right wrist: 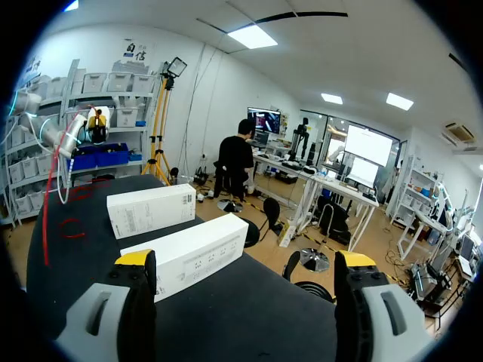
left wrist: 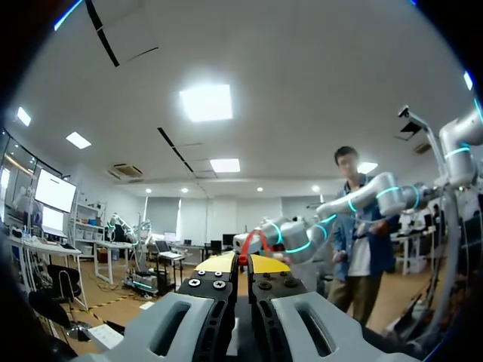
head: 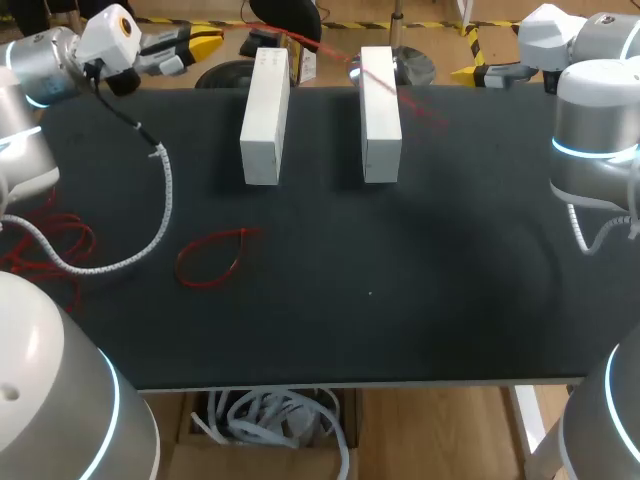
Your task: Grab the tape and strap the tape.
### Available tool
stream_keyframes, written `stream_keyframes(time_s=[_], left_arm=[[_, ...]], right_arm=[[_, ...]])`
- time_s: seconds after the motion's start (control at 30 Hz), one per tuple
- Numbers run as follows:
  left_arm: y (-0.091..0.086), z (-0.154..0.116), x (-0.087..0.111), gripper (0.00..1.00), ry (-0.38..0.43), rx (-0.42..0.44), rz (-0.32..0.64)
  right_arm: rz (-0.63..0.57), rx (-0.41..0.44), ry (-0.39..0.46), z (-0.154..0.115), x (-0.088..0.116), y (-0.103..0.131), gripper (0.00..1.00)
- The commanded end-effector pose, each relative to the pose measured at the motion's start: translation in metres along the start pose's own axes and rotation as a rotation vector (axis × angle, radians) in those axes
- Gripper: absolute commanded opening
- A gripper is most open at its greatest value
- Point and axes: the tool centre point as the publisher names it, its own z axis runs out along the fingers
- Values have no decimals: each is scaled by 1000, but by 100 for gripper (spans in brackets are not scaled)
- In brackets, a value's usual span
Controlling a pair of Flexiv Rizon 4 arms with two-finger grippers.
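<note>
Currently held: a long strand of red tape (left wrist: 247,241) is pinched between the narrow yellow tips of the left claw (left wrist: 243,262), just past the far left corner of the tabletop (head: 420,320).
Tape's run: from that claw it trails along the far edge and crosses the right-hand one of two white boxes (head: 380,115).
Second piece: a red loop (head: 210,257) lies flat toward the left edge, nearer than the boxes, with nothing touching it.
Right claw (right wrist: 245,260): spread wide and empty, off the far right corner.
Handling, as a judgement: the tape looks thin, light and limp, probably slick, so it will sag and swing. Best gripped near an end, or on the loop where its ends meet.
Views: the left wrist view shows the pinch. The right wrist view shows the strand hanging down from the left claw. The head view shows its run over the box.
</note>
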Motion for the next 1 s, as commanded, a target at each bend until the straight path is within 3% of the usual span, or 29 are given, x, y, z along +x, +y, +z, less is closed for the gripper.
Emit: stream_keyframes(time_s=[0.03,0.47,1.0], left_arm=[[-4,2,13,0,-191,3,-1],[-19,2,32,0,-214,0,29],[-22,2,38,0,-119,-35,26]], right_arm=[[0,1,0,0,0,0,100],[0,1,0,0,0,0,100],[0,1,0,0,0,0,100]])
